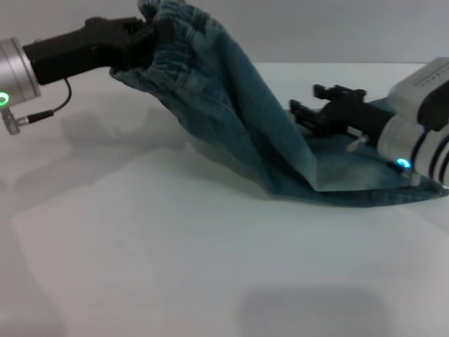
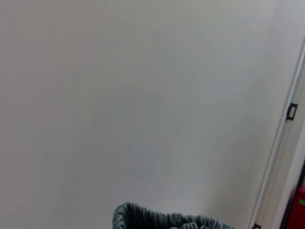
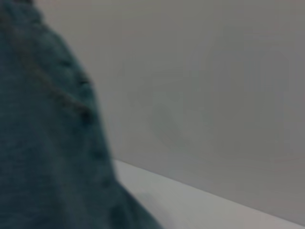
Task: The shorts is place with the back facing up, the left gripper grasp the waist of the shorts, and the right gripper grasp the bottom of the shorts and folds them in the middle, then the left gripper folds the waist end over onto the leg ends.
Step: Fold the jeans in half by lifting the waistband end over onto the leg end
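The left claw [image 1: 144, 38] is clamped on the ruffled waist [image 1: 172, 49] of the denim shorts [image 1: 238, 119], holding it high off the white desk [image 1: 175, 253] toward ten o'clock in the head view. From there the cloth hangs in a steep slope down to the folded part lying flat on the desk at about four o'clock. The left wrist view shows only a strip of the gathered waistband [image 2: 167, 220] against bare wall.

The right claw [image 1: 330, 105] sits low at three o'clock, over the flat denim near the bottom of the shorts [image 1: 365, 189]. Its fingers look parted and seem to hold nothing, though cloth may lie under them.

The step in hand looks like the last fold, waist over onto the leg ends. To do it well, the left claw should carry the waist in an arc toward four o'clock, keeping the cloth lightly taut so no crease bunches. The right claw ought to clear away first, or the waist will drape over it. Release low, with the edges lined up.
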You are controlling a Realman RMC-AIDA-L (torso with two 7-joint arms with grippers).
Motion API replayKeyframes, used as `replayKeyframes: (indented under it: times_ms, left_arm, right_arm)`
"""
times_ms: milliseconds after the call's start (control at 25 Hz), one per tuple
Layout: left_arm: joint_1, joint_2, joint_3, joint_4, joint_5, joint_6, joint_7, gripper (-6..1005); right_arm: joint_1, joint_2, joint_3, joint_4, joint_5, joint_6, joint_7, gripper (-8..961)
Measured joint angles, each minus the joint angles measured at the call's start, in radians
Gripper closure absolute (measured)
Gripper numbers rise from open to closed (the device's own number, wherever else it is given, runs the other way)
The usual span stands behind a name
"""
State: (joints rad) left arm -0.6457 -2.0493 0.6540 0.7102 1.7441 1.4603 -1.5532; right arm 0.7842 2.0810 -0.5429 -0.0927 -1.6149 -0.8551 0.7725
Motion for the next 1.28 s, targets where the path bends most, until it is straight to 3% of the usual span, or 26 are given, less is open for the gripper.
replayKeyframes:
  times_ms: [280,600,880,1080,1280]
  left_arm:
    - [-0.034,-0.001,0.007,0.034,0.0,0.017,-0.042,888]
    - [-0.059,-0.003,0.009,0.042,0.0,0.031,-0.055,891]
    - [-0.063,-0.005,0.009,0.043,0.0,0.032,-0.055,889]
    - [-0.056,-0.005,0.009,0.037,0.0,0.032,-0.051,889]
    - [-0.048,-0.007,0.024,0.033,0.0,0.034,-0.054,890]
  right_arm:
    - [0.075,0.006,-0.046,0.086,-0.001,-0.031,-0.001,397]
    - [0.21,0.01,-0.07,0.217,-0.01,-0.072,-0.001,396]
    - [0.261,0.011,-0.053,0.248,-0.052,-0.085,0.005,397]
    - [0.24,0.012,-0.052,0.226,-0.052,-0.078,0.005,396]
    - [0.133,0.007,0.006,0.118,-0.047,-0.072,0.003,396]
